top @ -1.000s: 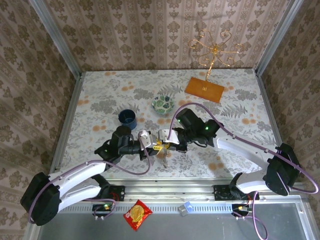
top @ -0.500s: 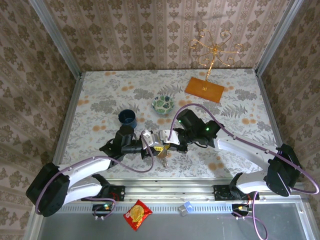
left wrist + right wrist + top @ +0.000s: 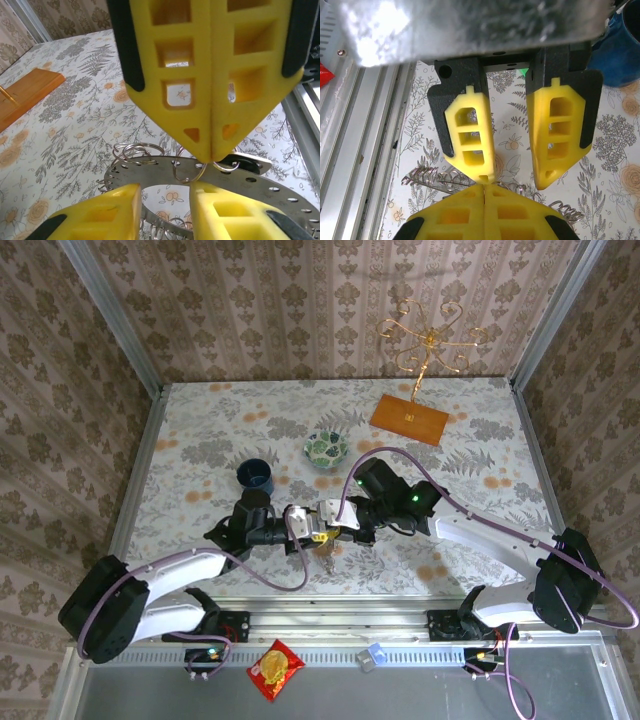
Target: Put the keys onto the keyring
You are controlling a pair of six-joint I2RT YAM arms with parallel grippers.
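Two robot arms meet over a floral table (image 3: 200,430), just right of a blue mug (image 3: 255,476) and on its side nearer the arm bases. The right gripper (image 3: 326,524) is pinched fully closed, its yellow fingertips (image 3: 200,125) pressed flat together on a thin wire loop (image 3: 224,168) at the rim of the keyring (image 3: 260,182). The keyring, a flat grey band dotted with small holes, sits directly under those tips and carries more coiled wire rings (image 3: 137,150) on its far side.

The left gripper (image 3: 307,528) faces the right one from the mug's side. Its jaws stand apart and grasp nothing, and its two yellow fingers (image 3: 107,215) straddle the keyring's near arc, which shows through the gap between them. From the right wrist, one left finger (image 3: 472,140) reaches almost to the closed right tips, and the other stands apart over bare table.

A small dark piece sits just behind the right tips, too hidden to identify. A green-patterned bowl (image 3: 326,448) stands beyond the mug and to its right, clear of both arms.
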